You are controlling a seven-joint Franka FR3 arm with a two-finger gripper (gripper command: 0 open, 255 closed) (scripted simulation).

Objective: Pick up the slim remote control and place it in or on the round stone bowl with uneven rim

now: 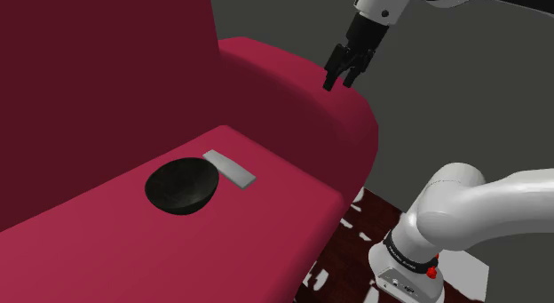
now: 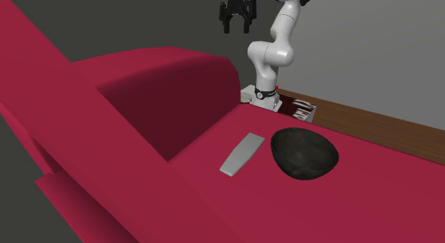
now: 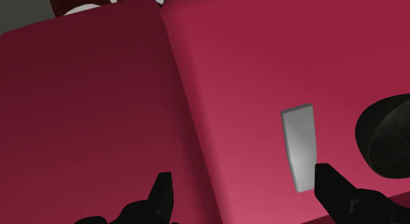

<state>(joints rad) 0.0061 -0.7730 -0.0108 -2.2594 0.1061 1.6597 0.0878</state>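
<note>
A slim grey remote control [image 1: 229, 168] [image 2: 242, 153] [image 3: 301, 146] lies flat on the red sofa seat [image 1: 178, 248]. Right beside it sits a dark round bowl [image 1: 182, 186] [image 2: 304, 154] [image 3: 387, 138] with an uneven rim; whether they touch I cannot tell. My black gripper [image 1: 342, 77] [image 2: 235, 22] [image 3: 244, 190] hangs high over the sofa's armrest [image 1: 302, 88], well away from both, open and holding nothing. In the wrist view the remote lies far below, close to one of the fingertips [image 3: 326, 173].
The sofa's tall backrest [image 1: 106, 79] rises at the shoulder view's left. The rounded armrest [image 2: 164, 85] stands at one side of the seat. A dark patterned rug [image 1: 351, 243] lies on the floor by the stand.
</note>
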